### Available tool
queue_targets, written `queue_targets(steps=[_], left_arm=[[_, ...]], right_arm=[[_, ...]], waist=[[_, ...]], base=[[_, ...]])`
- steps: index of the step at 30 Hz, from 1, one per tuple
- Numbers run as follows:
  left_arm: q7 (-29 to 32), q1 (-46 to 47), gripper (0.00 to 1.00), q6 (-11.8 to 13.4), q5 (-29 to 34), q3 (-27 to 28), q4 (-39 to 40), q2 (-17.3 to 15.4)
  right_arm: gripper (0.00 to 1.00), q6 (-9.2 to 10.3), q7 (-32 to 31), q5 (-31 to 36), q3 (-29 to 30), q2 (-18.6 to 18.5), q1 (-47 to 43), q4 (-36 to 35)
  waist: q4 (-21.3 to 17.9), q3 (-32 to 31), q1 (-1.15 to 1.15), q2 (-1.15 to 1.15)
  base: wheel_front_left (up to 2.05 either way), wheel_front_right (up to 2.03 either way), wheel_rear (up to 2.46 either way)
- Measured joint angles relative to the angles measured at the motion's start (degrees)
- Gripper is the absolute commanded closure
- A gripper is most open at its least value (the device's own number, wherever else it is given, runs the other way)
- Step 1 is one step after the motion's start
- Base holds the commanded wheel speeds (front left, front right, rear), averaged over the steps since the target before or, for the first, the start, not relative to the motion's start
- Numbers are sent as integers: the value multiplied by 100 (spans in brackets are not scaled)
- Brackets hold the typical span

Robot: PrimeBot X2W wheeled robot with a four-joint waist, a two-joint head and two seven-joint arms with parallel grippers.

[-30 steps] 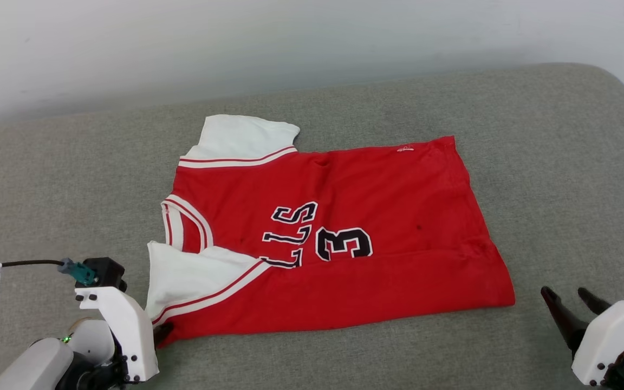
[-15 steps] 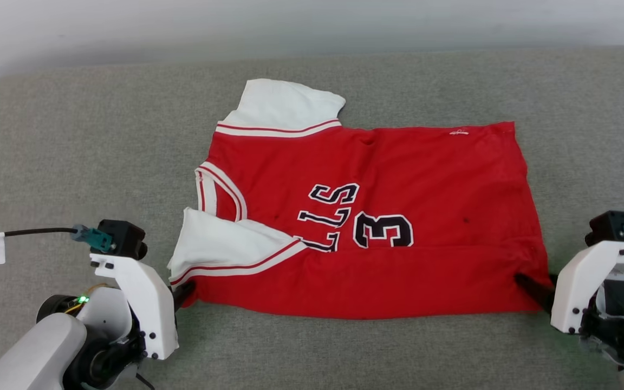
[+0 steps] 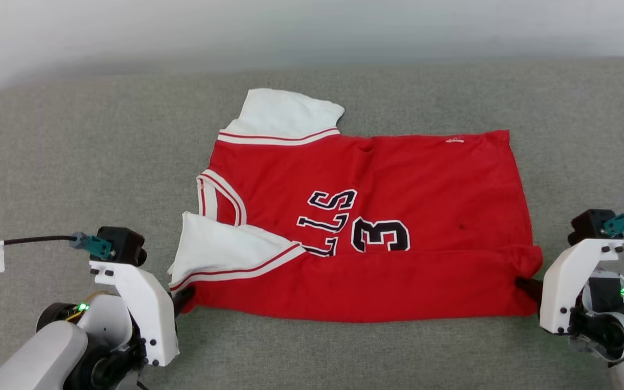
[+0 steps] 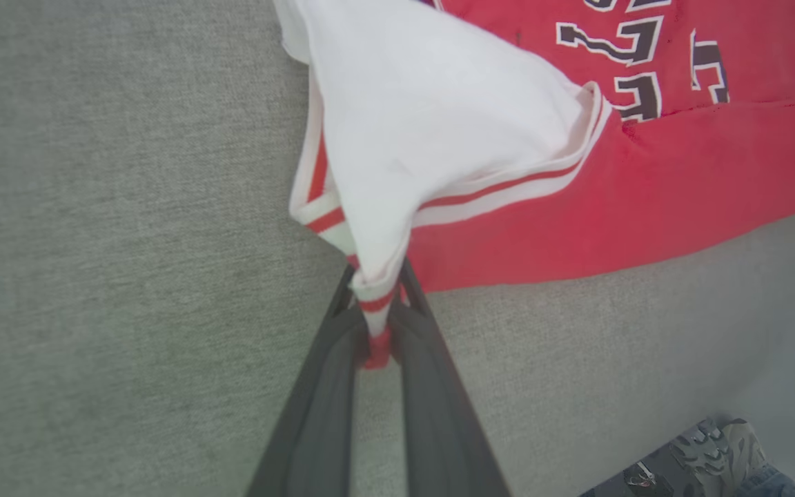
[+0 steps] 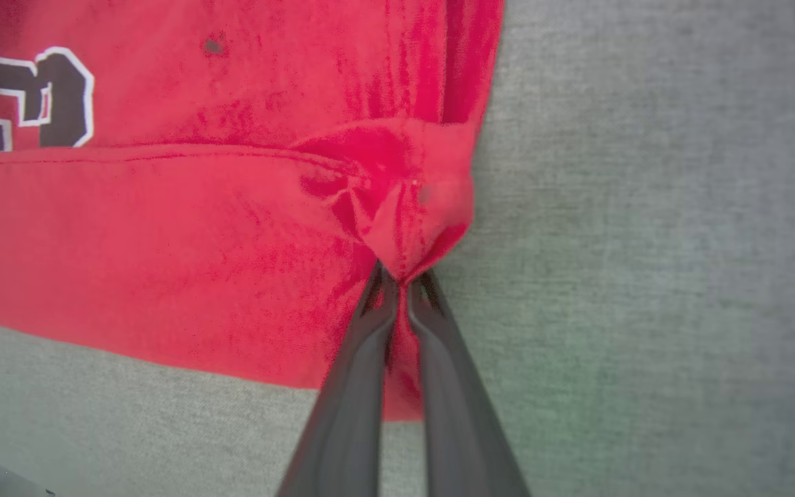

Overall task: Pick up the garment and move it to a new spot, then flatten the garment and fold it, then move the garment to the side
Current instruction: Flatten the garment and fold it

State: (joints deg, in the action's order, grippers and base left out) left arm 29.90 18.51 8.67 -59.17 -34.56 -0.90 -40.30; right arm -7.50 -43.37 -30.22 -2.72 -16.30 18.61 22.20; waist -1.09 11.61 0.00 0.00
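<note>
Head view: garment is lying mid-frame on the grey cushion. Left gripper is pinching the lower-left sleeve corner, right gripper is clamping the lower-right hem corner. Best lifting both evenly, pulling near edge toward lower frame to flatten it.
</note>
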Motion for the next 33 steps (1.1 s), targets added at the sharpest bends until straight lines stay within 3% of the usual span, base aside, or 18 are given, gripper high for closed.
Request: queue_targets(steps=[11,20,21,22,23,24,33], left_arm=[[-182,-711,100,198,-183,40,135,-90],[-163,-1435,100,411,-492,76,241,-243],[-187,-1466,100,399,-523,62,176,-196],[-220,-1472,84,390,-541,53,88,-127],[-260,-1472,20,358,-576,57,14,-47],[-334,-1466,0,344,-576,66,-76,27],[-1004,-1022,0,267,-269,338,-521,131]], right_arm=[[100,0,-131,-21,-442,-153,-498,-611],[100,0,-300,-89,-313,-131,-1096,-775],[66,0,-225,-87,-286,-87,-1137,-745],[0,0,-144,-64,-289,-60,-1176,-711],[0,0,-47,-27,-289,-37,-1196,-671],[0,0,86,-29,-272,-4,-1214,-656],[0,0,1817,349,-144,25,-1312,-1073]], waist=[[-115,-916,0,0],[-122,-1221,-1,0],[-121,-1214,0,0],[-121,-1203,-1,0],[-118,-1193,0,0],[-111,-1186,0,0],[-292,-1200,0,0]], base=[[0,0,0],[0,0,0],[0,0,0],[0,0,0],[0,0,0],[0,0,0],[0,0,0]])
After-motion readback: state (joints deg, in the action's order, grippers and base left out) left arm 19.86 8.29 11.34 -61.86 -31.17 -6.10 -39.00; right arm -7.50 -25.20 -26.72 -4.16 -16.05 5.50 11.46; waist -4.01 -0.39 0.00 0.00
